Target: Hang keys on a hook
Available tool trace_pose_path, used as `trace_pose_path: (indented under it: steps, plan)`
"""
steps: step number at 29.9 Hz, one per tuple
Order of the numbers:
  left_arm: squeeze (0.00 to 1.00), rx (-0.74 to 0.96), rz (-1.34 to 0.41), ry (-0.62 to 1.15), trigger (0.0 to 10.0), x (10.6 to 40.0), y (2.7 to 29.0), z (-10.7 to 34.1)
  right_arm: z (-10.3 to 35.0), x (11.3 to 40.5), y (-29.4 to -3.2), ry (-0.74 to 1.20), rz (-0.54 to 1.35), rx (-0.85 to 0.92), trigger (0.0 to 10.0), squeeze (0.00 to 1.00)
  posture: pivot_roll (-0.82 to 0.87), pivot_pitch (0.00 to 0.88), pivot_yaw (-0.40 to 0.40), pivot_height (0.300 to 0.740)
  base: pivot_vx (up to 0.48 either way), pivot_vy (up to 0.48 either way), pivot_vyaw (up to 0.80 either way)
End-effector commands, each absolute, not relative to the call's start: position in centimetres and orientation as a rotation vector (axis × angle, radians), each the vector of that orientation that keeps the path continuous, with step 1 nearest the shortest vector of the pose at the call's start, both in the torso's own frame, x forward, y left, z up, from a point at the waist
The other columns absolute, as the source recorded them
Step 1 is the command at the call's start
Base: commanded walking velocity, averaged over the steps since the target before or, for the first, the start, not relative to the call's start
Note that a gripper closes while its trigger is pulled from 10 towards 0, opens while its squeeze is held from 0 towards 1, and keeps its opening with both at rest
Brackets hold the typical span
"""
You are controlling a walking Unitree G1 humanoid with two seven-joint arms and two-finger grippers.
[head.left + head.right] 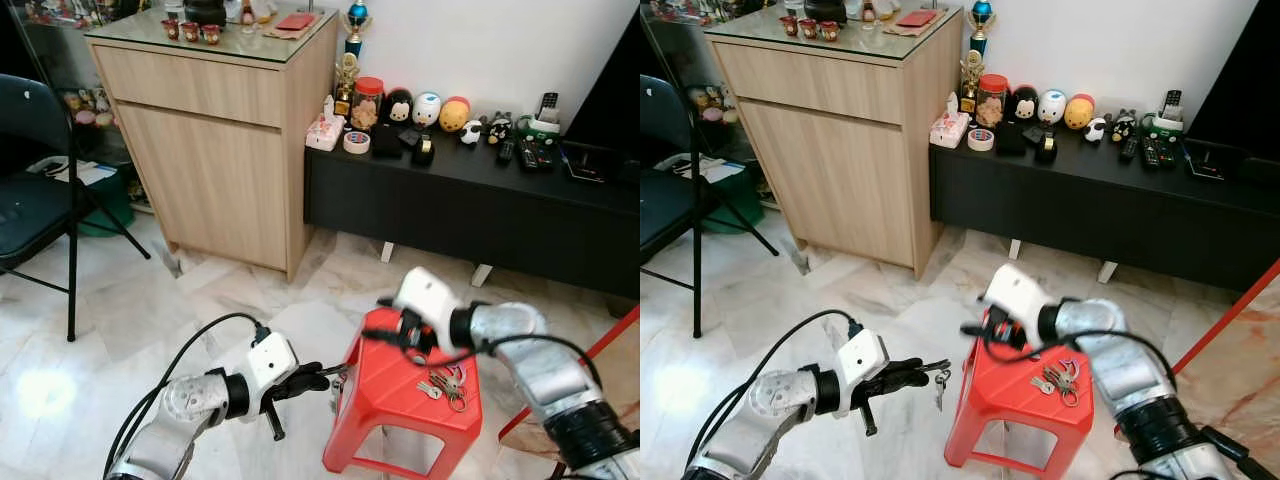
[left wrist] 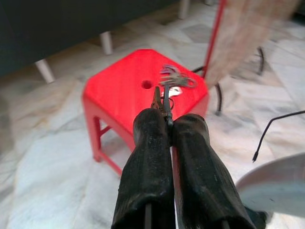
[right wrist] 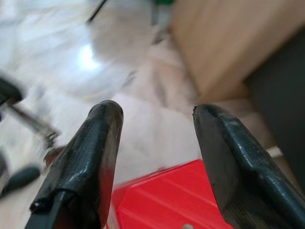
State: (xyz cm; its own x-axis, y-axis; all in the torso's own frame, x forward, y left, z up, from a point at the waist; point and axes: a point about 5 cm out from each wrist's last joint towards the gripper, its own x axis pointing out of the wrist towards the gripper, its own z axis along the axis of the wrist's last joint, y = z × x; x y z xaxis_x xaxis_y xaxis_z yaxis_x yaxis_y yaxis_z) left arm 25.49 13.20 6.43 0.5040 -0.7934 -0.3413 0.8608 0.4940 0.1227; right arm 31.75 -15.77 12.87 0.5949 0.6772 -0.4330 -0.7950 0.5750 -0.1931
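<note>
From the left eye view we see a red stool [image 1: 395,385] on the marble floor [image 1: 150,310], with a bunch of keys [image 1: 447,386] lying on its top near the right side. The left gripper [image 1: 318,373] is just beside the stool's left edge, its fingers pressed together on a thin metal hook from which a second set of keys [image 1: 336,384] dangles. The right gripper [image 1: 383,322] hangs over the stool's back edge, near the lying bunch but apart from it. Behind stand a wooden cabinet [image 1: 215,150] and a low black bench [image 1: 480,200] carrying small toys [image 1: 427,108]; a folding chair [image 1: 35,200] is off to the left.

The right eye view shows the same, and the held keys [image 1: 939,385] hang clearly off the stool, over the floor.

In the left wrist view the two fingers [image 2: 147,157] are closed tight on a thin metal piece [image 2: 163,102], probably the hook, with the stool [image 2: 124,95] and the other bunch [image 2: 174,80] beyond.

In the right wrist view the fingers [image 3: 90,162] are spread wide with nothing between them, above a corner of the stool [image 3: 162,200]; the background is blurred.
</note>
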Motion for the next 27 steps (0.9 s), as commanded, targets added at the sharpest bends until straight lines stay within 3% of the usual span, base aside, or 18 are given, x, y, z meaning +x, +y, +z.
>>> trace_pose_path:
  steps: [1,5,6,13,22,27]
  plan:
    - [0.00,0.278,-0.961,0.226,0.0,25.8,13.6,6.5,12.7,32.2,-16.6,0.331,0.771,-0.329,10.0,0.00,0.03,0.013,-0.083,0.740,0.000,0.000,0.00]
    - [0.00,0.223,-0.863,0.197,0.5,26.2,14.0,6.6,12.0,32.9,-17.4,0.324,0.588,-0.229,10.0,0.00,0.02,0.014,-0.079,0.740,0.000,0.000,0.00]
    - [0.00,0.188,-0.777,0.167,9.6,26.5,14.2,6.7,10.8,32.7,-17.5,0.330,0.497,-0.156,10.0,0.00,0.02,0.015,-0.077,0.740,0.000,0.000,0.00]
    - [0.00,0.075,-0.609,0.100,10.0,26.9,14.0,6.9,4.1,30.0,-16.7,0.446,0.277,0.112,10.0,0.00,0.01,0.014,-0.079,0.740,0.000,0.000,0.00]
    - [0.00,-0.065,-0.461,0.024,10.0,27.5,13.1,7.6,-1.7,26.3,-16.6,0.592,0.117,0.195,10.0,0.00,0.01,0.000,-0.081,0.740,0.000,0.000,0.00]
    - [0.00,-0.087,-0.405,-0.005,10.0,27.7,12.9,7.9,-3.9,24.6,-16.7,0.661,0.096,0.155,10.0,0.00,0.00,0.000,-0.082,0.740,0.000,0.000,0.00]
